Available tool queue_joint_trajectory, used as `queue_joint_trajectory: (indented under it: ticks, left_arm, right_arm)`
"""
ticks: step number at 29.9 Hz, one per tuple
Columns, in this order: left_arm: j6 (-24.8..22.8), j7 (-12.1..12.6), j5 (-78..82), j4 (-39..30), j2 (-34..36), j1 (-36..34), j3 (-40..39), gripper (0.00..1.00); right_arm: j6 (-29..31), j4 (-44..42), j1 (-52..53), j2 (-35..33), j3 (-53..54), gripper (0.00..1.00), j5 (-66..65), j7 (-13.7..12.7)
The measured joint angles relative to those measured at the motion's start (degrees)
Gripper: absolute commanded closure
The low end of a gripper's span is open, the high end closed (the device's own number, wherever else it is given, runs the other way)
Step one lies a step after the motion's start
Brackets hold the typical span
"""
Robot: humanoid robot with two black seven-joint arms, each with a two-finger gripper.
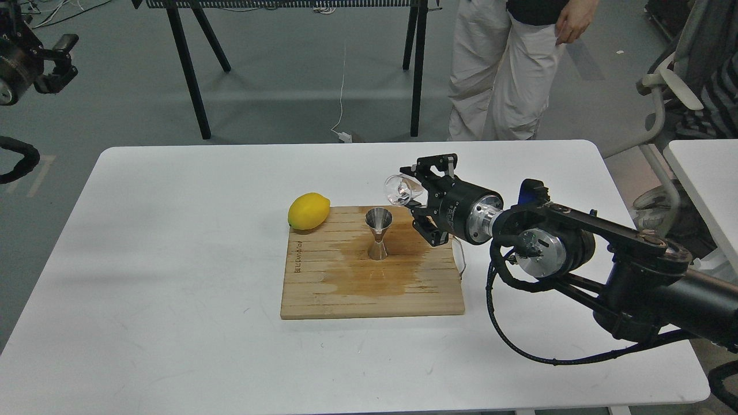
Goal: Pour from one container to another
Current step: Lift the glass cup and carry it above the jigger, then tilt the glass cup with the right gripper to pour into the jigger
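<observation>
A shiny steel jigger [379, 233] stands upright in the middle of a wooden board [323, 288]. My right gripper [416, 196] is shut on a small clear glass cup [399, 190], holding it tipped on its side with the mouth facing left, just above and right of the jigger's top. The cup hangs clear of the jigger without touching it. My left gripper [57, 60] sits high at the far left edge, off the table, its fingers spread with nothing between them.
A yellow lemon [309, 211] lies at the board's back left corner. A dark wet stain [380, 271] spreads over the board around the jigger. A person in light trousers [501, 75] stands behind the white table [173, 242]. A second table [706, 184] is at right.
</observation>
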Motion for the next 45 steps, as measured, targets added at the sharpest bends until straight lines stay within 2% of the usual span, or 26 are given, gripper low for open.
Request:
queue_joint_trajectory:
  ticks: [45]
  left_arm:
    - [0.0,0.1,0.0,0.0,1.0,-1.0,0.1,0.01]
  right_arm:
    - [-1.0,-6.1,7.9,5.1,-10.5,0.8,-12.4,-0.2]
